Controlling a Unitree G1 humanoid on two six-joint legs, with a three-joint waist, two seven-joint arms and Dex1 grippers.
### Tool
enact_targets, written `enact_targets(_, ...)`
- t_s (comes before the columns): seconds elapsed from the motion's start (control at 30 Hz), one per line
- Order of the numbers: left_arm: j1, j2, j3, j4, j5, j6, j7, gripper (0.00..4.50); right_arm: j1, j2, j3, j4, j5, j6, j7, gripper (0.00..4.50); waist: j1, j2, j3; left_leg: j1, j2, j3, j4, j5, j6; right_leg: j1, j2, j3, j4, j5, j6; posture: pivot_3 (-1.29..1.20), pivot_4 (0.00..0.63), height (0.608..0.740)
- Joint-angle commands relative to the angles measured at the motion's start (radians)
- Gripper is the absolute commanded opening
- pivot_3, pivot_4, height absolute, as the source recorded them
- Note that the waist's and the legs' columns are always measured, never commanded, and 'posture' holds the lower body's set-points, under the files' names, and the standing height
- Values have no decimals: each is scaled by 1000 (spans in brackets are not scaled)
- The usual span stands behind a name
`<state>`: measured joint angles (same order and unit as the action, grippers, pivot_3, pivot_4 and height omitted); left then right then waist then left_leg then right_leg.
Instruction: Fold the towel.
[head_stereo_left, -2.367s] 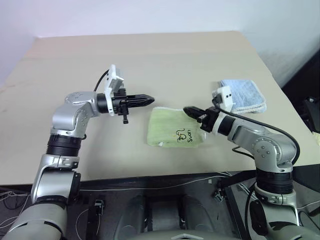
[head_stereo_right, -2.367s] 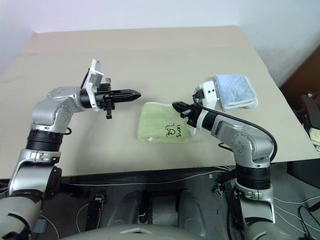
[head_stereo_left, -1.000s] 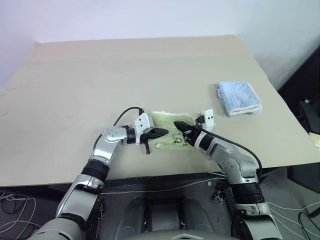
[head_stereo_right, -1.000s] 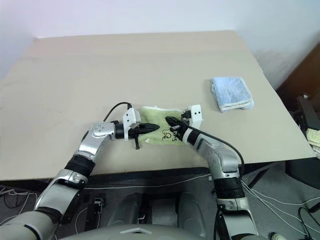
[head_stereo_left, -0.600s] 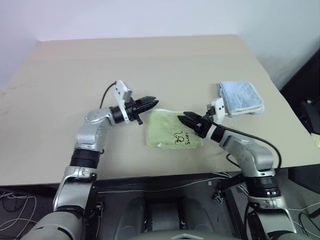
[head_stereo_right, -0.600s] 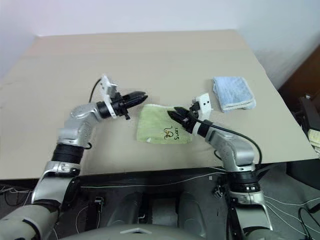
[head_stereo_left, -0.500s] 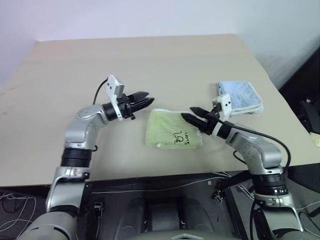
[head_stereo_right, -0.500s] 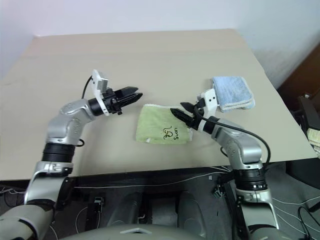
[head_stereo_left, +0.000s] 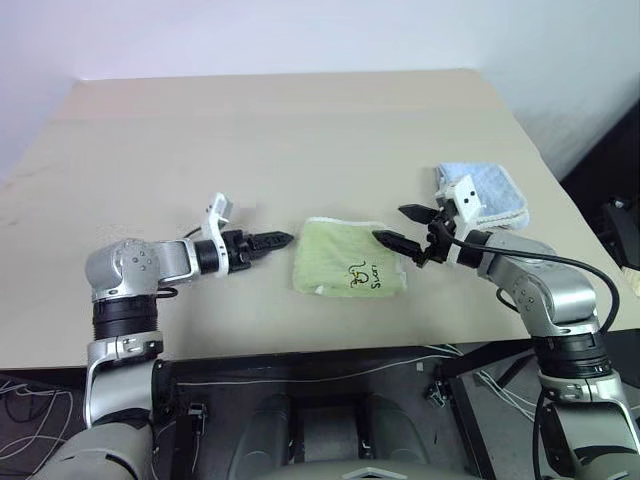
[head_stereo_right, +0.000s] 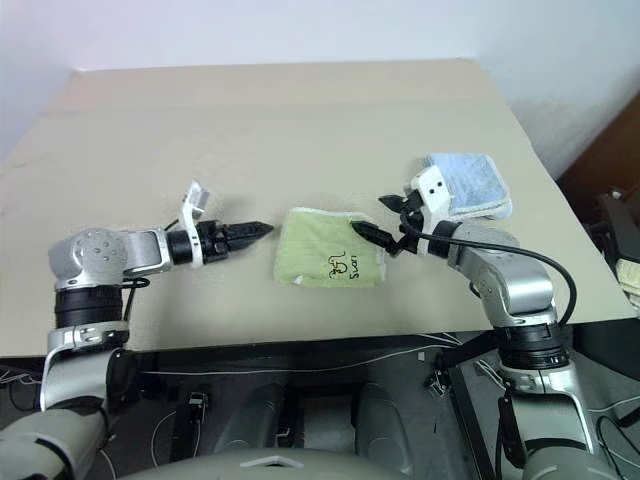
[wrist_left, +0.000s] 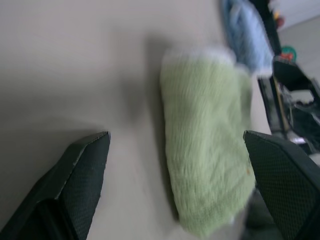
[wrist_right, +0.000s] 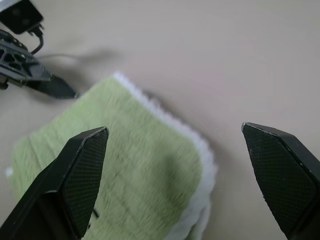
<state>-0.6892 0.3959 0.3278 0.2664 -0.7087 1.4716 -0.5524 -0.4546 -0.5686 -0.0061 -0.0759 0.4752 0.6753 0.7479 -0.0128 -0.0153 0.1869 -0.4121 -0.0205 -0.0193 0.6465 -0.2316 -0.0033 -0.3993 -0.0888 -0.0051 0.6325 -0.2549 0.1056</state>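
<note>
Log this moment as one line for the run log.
towel: folded, flat on table | left claw: open, beside towel | right claw: open, empty, over towel edge | blue towel: untouched

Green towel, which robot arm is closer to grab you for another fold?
Probably the right. The right gripper hangs open at the folded green towel, over its edge. The left gripper, also open, stops just short of its side.

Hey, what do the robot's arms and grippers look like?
Both arms are silver-grey metal with black joint rings. The left gripper and right gripper each have two pointed black fingers with a white camera block behind them, and a thin black cable runs along each arm.
</note>
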Motion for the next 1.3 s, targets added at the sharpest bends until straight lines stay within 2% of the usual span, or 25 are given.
enact_targets(0.03,-6,-38,38,33,-23,87,24,4472,-18,-25,-2,-42,1,2,27,4500,0,0,0,0,0,0,0,0,0,0,0,0,0,0,0,0,150,740)
enact_targets(0.17,-45,-76,80,96,-36,115,17,4472,-3,-69,-5,-70,19,24,83,4500,6,0,0,0,0,0,0,0,0,0,-1,0,-1,0,0,0,150,740)
enact_targets(0.47,-71,-113,-56,153,-37,107,-81,4472,-8,-158,-21,-62,20,40,149,4500,16,0,0,0,-3,0,0,0,-1,1,-4,0,-2,0,0,0,150,740)
enact_targets(0.57,-95,-166,-104,193,-15,61,-88,4472,-3,-161,-23,-64,10,31,136,4500,27,0,0,0,-2,0,-1,0,-1,1,-4,0,-2,0,0,0,150,740)
enact_targets(0.67,-125,-218,-95,244,-8,38,-77,4472,24,-146,-28,-94,7,34,104,4500,45,0,0,-1,-5,-1,-1,0,-1,1,-7,-1,-3,0,-1,0,150,740)
enact_targets(0.9,-131,-222,-143,253,-7,20,-132,4472,87,-129,-51,-131,10,41,37,4500,58,1,-1,-11,-8,-1,1,-1,0,-5,-10,0,-6,0,-1,0,150,740)
enact_targets(1.0,-139,-217,-147,267,-2,14,-142,3841,101,-126,-59,-139,12,43,16,4500,54,1,-1,-12,-8,-1,1,-1,0,-7,-10,-1,-6,0,-1,0,150,740)
enact_targets(1.3,-139,-210,-177,263,-6,1,-180,780,122,-129,-96,-160,41,59,2,4500,50,1,0,-14,-8,-1,0,-1,1,-10,-9,-1,-5,0,0,0,150,740)
